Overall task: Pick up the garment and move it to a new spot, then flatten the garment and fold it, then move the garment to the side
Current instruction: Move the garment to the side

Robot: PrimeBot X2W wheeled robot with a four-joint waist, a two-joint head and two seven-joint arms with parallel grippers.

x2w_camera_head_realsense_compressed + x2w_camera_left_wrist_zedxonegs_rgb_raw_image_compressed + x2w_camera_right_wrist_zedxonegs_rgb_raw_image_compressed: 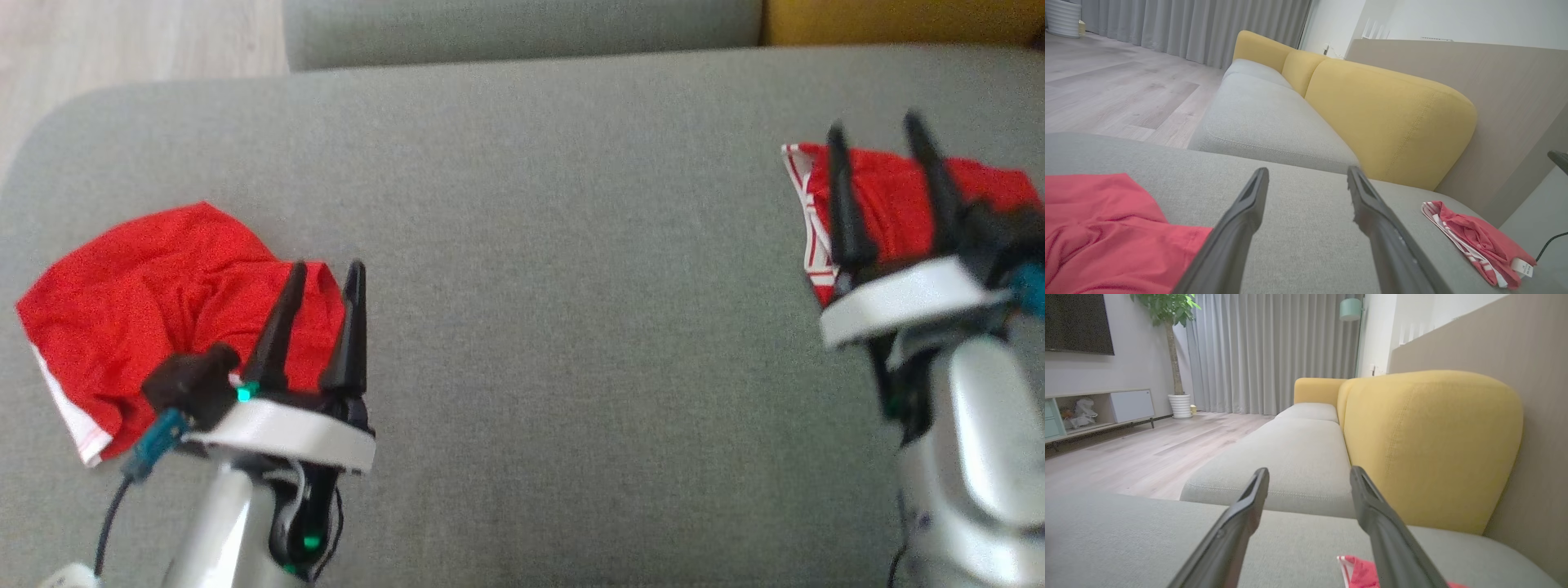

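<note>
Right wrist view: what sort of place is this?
Likely a home living room: a grey-and-yellow sofa, a dark TV screen above a low cabinet, and a potted plant beside floor-length curtains.

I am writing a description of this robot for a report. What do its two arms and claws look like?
Both arms match. The left claw and right claw each have two long, tapered black fingers on a white curved band. The forearms are silvery grey. A teal plug with a black cable sits beside the left wrist, and small green lights glow there.
</note>
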